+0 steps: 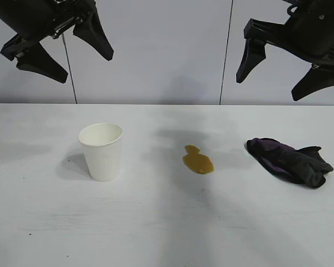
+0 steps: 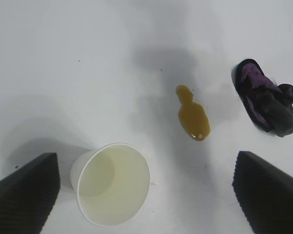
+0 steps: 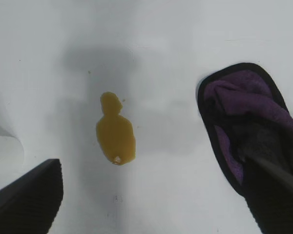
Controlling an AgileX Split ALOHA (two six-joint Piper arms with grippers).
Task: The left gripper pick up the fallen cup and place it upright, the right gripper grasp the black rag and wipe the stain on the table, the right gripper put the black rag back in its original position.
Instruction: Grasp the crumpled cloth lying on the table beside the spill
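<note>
No readable text, label, brand, number or sign appears on anything in these views.

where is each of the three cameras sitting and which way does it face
Exterior view: in front of the rig at low height, facing both arms across the table; left tool and right tool hang open at the top.
Left wrist view: on the left arm, looking down on the upright cup; its own two fingertips show.
Right wrist view: on the right arm, looking down at the stain and black rag; its own fingertips show.
Shared: all three show stain and rag.
</note>
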